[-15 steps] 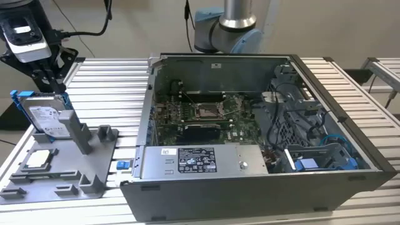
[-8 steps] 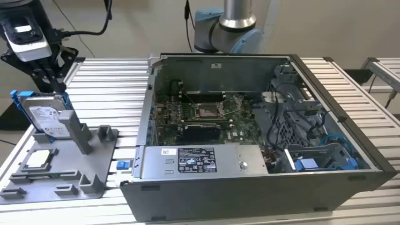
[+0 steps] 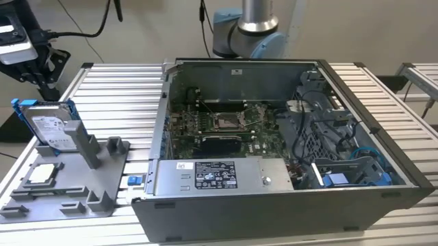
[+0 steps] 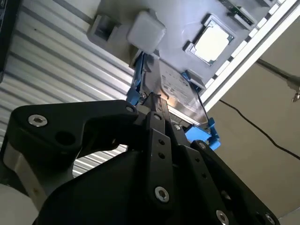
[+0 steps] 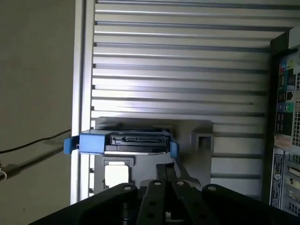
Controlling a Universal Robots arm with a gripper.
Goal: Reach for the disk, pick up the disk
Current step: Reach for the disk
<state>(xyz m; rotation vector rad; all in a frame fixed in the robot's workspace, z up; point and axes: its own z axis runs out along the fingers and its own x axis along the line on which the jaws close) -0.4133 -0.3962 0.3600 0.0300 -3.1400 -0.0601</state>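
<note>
The disk is a silver-grey drive with a white label in a blue carrier. It stands on edge in a grey fixture at the exterior view's left. My gripper hangs just above and behind the disk's upper edge, apart from it. In the first wrist view the disk's connector edge lies just beyond the gripper, whose black fingers are shut together on nothing. In the second wrist view the gripper points at the disk's labelled face.
A square silver CPU chip lies on the fixture in front of the disk, and a small blue clip lies just off the fixture. An open computer case takes up the slatted table's middle. The table's edge runs close to the disk.
</note>
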